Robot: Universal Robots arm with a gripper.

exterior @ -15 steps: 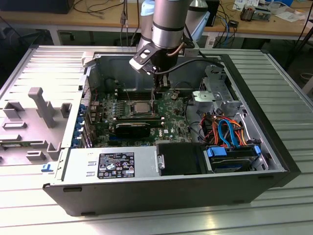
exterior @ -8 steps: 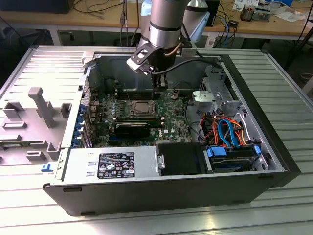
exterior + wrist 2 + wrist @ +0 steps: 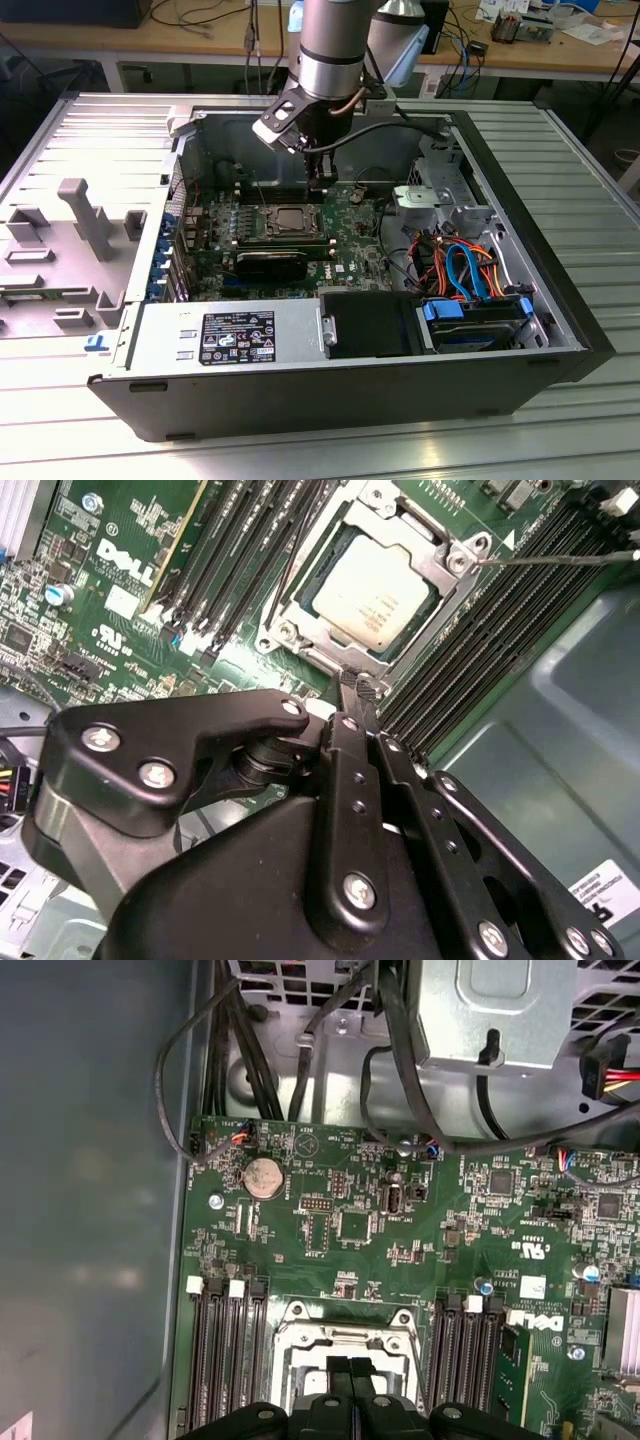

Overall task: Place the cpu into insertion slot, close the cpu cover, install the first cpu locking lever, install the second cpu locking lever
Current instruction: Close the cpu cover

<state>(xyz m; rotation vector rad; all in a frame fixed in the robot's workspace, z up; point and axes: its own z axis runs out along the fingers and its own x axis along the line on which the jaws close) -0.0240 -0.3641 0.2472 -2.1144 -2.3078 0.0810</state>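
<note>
The cpu (image 3: 375, 588), a silver-grey square, lies seated in the insertion slot (image 3: 285, 635) on the green motherboard (image 3: 350, 225). The cpu cover (image 3: 422, 540), a silvery frame, lies flat around the chip's edges. A thin metal lever rod (image 3: 560, 558) sticks out from one socket corner across the memory slots. My gripper (image 3: 357, 690) hangs just off the socket's edge with its black fingers pressed together, nothing visible between them. In the exterior view the gripper (image 3: 318, 185) stands above the far rim of the insertion slot (image 3: 290, 222). In the first wrist view the fingertips (image 3: 340, 1368) overlap the socket frame (image 3: 340, 1335).
Long black memory slots (image 3: 240, 550) flank the socket on both sides. The open case holds a power supply with a black label (image 3: 240, 335) at the front and a drive bay with blue and orange cables (image 3: 465, 270) at the exterior view's right. Black cables (image 3: 400, 1050) cross beyond the board.
</note>
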